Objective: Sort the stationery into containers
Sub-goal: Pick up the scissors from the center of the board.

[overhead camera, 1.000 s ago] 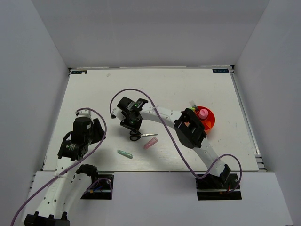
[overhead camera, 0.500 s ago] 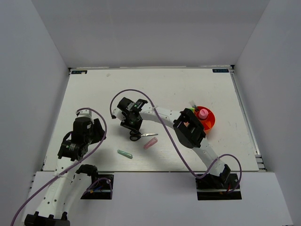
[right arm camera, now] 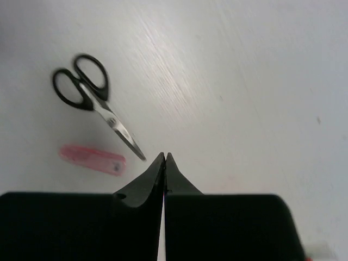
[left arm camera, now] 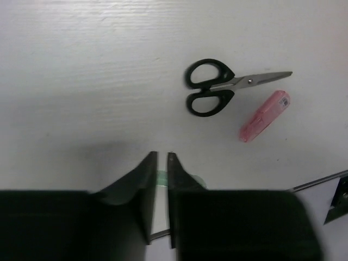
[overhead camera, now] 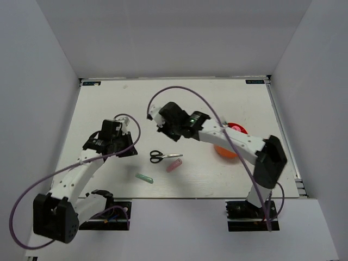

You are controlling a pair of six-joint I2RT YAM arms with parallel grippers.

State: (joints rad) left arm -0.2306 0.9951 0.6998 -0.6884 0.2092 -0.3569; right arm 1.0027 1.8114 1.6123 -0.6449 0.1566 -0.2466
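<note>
Top external shows scissors (overhead camera: 157,157), pink stick (overhead camera: 174,165) and teal stick (overhead camera: 144,178) lying loose around six o'clock of the tabletop (overhead camera: 217,98), unsorted, orange bowl (overhead camera: 228,153) at three o'clock half hidden, right claw (right arm camera: 164,156) pressed together empty, left claw (left arm camera: 162,156) a slit apart, pinching nothing.

White, faintly grained surface (overhead camera: 109,103) carries four things. Black-handled scissors (overhead camera: 161,157) lie flat near its middle, blades closed and pointing right in the top view. A pink stick (overhead camera: 174,165) lies just beside the blade tips on the near side, not touching them. A teal stick (overhead camera: 144,178) lies nearer still, slightly left of the handles. An orange bowl (overhead camera: 227,151) stands well right of the scissors
</note>
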